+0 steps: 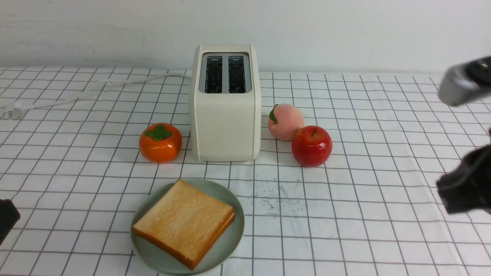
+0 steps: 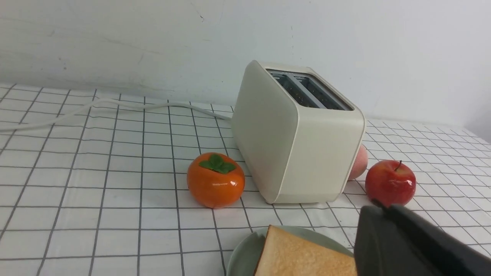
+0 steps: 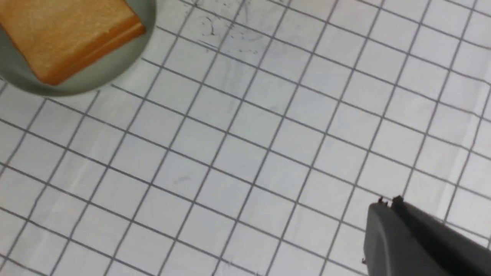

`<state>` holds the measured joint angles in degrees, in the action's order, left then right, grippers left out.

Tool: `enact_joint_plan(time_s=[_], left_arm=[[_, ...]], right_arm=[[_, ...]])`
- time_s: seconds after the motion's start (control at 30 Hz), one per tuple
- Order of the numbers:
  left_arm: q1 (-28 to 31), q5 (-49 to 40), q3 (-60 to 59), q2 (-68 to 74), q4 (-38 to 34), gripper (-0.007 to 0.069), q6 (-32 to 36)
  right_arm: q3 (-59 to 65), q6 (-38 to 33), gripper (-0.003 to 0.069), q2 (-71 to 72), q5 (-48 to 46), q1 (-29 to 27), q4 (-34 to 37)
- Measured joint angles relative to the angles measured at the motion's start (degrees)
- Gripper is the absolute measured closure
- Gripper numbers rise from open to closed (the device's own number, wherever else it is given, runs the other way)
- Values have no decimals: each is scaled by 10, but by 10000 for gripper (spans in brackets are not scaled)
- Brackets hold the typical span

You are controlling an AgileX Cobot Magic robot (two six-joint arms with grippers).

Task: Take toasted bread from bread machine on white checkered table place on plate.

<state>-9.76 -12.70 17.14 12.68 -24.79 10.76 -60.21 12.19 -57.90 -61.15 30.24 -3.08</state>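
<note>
**Toast stacked on the plate, both arms pulled clear**

Toast (image 1: 184,223) sits nearest the camera: two square slices lie one on the other, the lower one showing only as a second orange-brown crust line along one side. They rest flat on the green plate (image 1: 230,245), which stands in front of the toaster (image 1: 225,115) on the checkered table (image 1: 364,214). Judged from this, the stack sits where the task wants it, and the dark slots on top of the toaster look empty, though their depths cannot be seen.

The left gripper (image 2: 374,209) hangs well to the left of the plate, its black fingers pressed together on nothing. The right gripper (image 3: 389,201) hovers over bare cloth well to the right of the plate, fingers likewise closed and empty. Both seem drawn back so as not to knock the bread or the fruit.

An orange persimmon (image 1: 160,142) stands just left of the toaster; a peach (image 1: 285,122) and a red apple (image 1: 311,145) touch each other just to its right. A white cord (image 1: 96,91) trails left from the toaster's back.

From the front, the left arm is only a dark corner at the frame edge, and the right arm is blurred and cut off. The left wrist view hides most of the peach behind the toaster.
</note>
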Motion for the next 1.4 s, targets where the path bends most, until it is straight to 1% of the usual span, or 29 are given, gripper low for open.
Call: enact_joint_plan(time_s=[0.2, 0.43, 0.57, 0.63, 0.73, 0.77, 0.8, 0.83, 0.87, 0.9, 0.93, 1.0, 1.07, 1.17, 1.3, 1.4], left_arm=[[0, 0, 0, 0, 0, 638, 0], [-1, 0, 0, 0, 0, 638, 0], [-1, 0, 0, 0, 0, 638, 0], [-1, 0, 0, 0, 0, 638, 0], [-1, 0, 0, 0, 0, 636, 0], [-1, 0, 0, 0, 0, 636, 0], [-1, 0, 0, 0, 0, 636, 0], [-1, 0, 0, 0, 0, 636, 0], [-1, 0, 0, 0, 0, 635, 0], [-1, 0, 0, 0, 0, 634, 0], [-1, 0, 0, 0, 0, 634, 0], [-1, 0, 0, 0, 0, 632, 0], [-1, 0, 0, 0, 0, 629, 0], [-1, 0, 0, 0, 0, 627, 0], [-1, 0, 0, 0, 0, 627, 0], [-1, 0, 0, 0, 0, 627, 0]], right_arm=[[47, 9, 661, 66, -41, 0, -6], [47, 10, 659, 81, -80, 0, -7], [49, 10, 657, 84, -78, -2, -14], [56, 10, 659, 95, -59, -15, -19], [123, -13, 675, 163, 49, -85, -16], [175, -40, 678, 216, 123, -132, -5], [183, -44, 678, 224, 132, -138, -4], [237, -64, 678, 262, 185, -168, 3], [265, -73, 678, 294, 212, -190, 6], [335, -85, 678, 342, 272, -222, 9], [394, -89, 678, 388, 311, -250, 10], [485, -94, 678, 460, 376, -283, 10], [550, -89, 678, 516, 419, -302, 10], [608, -55, 678, 575, 430, -312, 11], [614, -24, 678, 585, 400, -313, 8], [614, -20, 678, 585, 396, -313, 8]])
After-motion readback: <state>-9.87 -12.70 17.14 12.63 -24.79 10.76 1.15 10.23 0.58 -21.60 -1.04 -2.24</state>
